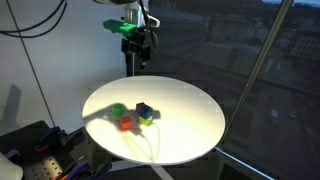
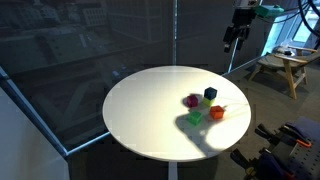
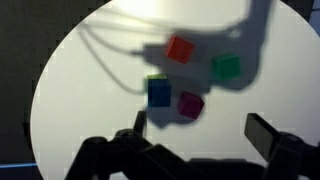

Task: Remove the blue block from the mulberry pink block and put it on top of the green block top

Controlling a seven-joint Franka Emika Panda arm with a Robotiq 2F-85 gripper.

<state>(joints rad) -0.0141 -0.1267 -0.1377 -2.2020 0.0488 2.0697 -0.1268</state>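
A round white table (image 1: 190, 115) stands before dark window glass, and in an exterior view a small wooden chair (image 2: 282, 66) sits on the floor beyond it. Five little cubes cluster near the table's middle, under the arm's broad shadow.

The gripper (image 1: 140, 52) hangs high above the far edge of the table, well clear of every cube. In the wrist view its two fingers (image 3: 262, 132) are spread wide apart with nothing between them, so it is open and empty.

The blue block (image 3: 159, 92) lies just beside the mulberry pink block (image 3: 190, 104), not on top of it. A sliver of yellow (image 3: 157, 78) shows at the blue block's upper edge, and in an exterior view the blue block (image 1: 143, 108) seems to sit above a yellow-green shape (image 1: 149, 118). It is resting on a yellow cube.

The green block (image 3: 226, 67) sits apart from the blue one with its top bare, and the red-orange block (image 3: 180, 49) lies near it. The pink (image 2: 192, 101), blue (image 2: 210, 94), green (image 2: 195, 117) and red-orange (image 2: 217, 112) cubes also show in an exterior view, close together and all on the table.
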